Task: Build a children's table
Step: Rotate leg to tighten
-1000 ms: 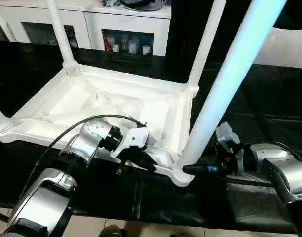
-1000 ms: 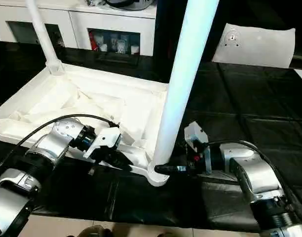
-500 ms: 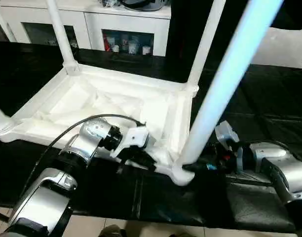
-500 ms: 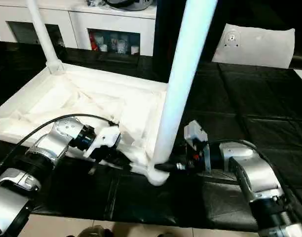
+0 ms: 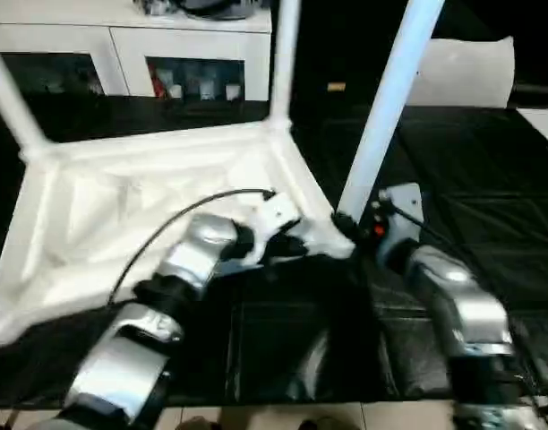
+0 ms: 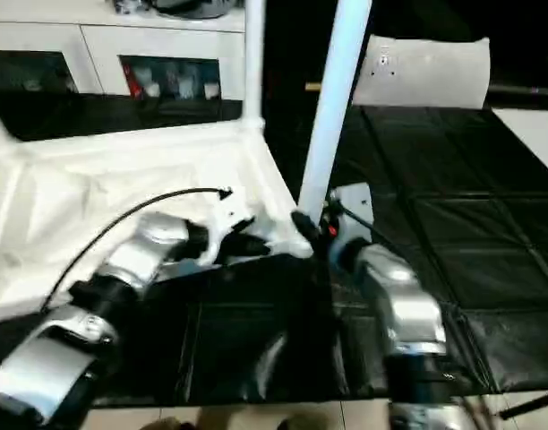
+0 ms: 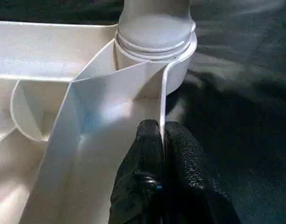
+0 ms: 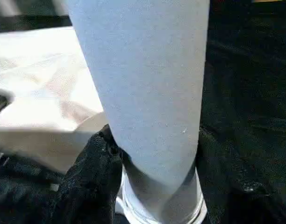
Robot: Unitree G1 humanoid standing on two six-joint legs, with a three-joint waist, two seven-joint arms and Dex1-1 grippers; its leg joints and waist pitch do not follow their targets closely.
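Black mat beneath. Left gripper (image 7: 160, 140) pinches tabletop (image 5: 122, 193) rim; right gripper (image 8: 147, 186) clasps leg (image 5: 386, 107) base. Plastic judged light, stiff, slick.

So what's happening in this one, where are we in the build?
The white tabletop lies upside down on the black-covered table with legs standing in its corner sockets. The left tool is shut on the rim wall beside the nearest corner. The right tool grips the base of the near leg at its socket. The leg leans slightly.
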